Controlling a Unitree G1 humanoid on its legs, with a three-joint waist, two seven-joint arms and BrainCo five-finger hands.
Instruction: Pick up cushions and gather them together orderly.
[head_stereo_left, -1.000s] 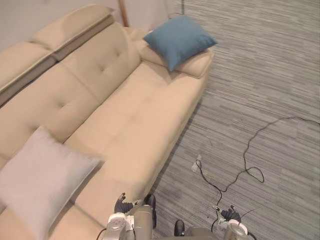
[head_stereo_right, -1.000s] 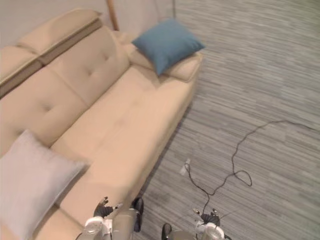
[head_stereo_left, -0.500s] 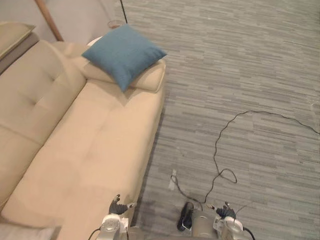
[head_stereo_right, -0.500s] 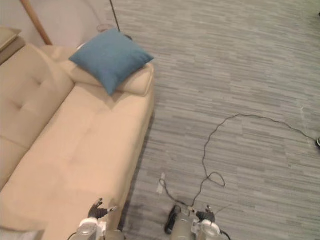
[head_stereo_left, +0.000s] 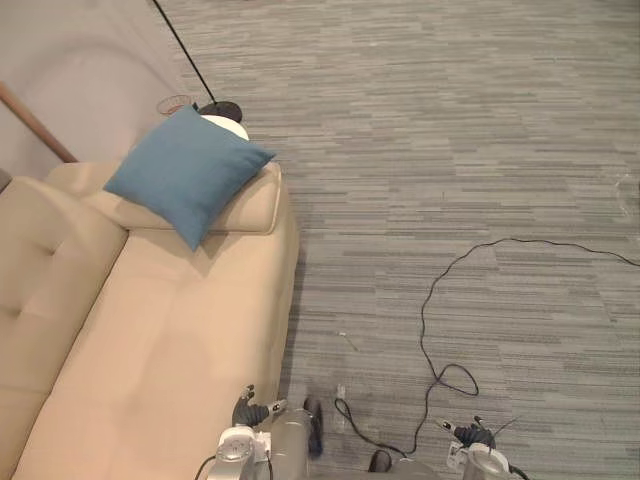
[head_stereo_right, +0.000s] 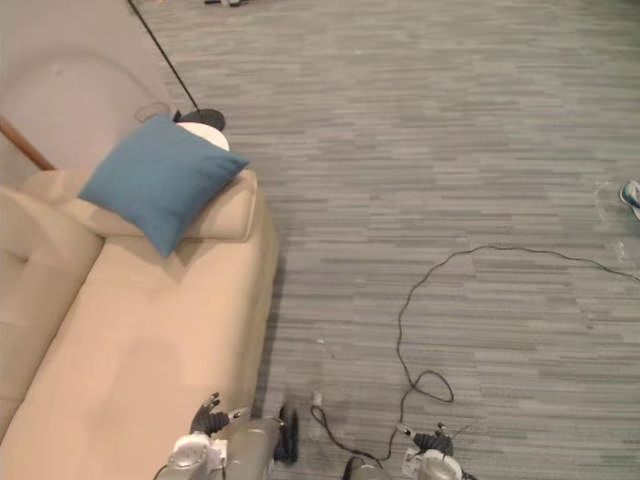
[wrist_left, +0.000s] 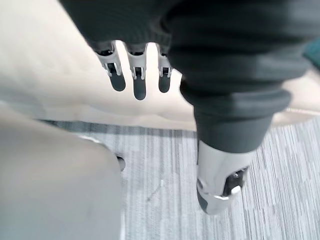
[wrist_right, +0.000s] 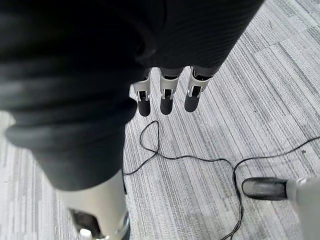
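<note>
left hand (head_stereo_left: 249, 412) open, blue cushion (head_stereo_left: 186, 186) on sofa (head_stereo_left: 150, 360)

The setting is read as a living room or lounge. A cream upholstered sofa (head_stereo_left: 160, 350) with a tufted back is set against a pale wall (head_stereo_left: 80, 60), and a blue cushion (head_stereo_left: 185, 172) is propped on its armrest. The floor is covered with grey striped carpet (head_stereo_left: 450, 130). A thin black stand (head_stereo_left: 222, 108) is placed just beyond the sofa's end.

sofa (head_stereo_left: 170, 340): cut off at the left and bottom edges
white round object (head_stereo_left: 229, 125): partly hidden behind the blue cushion (head_stereo_left: 185, 172)
wooden pole (head_stereo_left: 35, 125): cut by left edge
</note>
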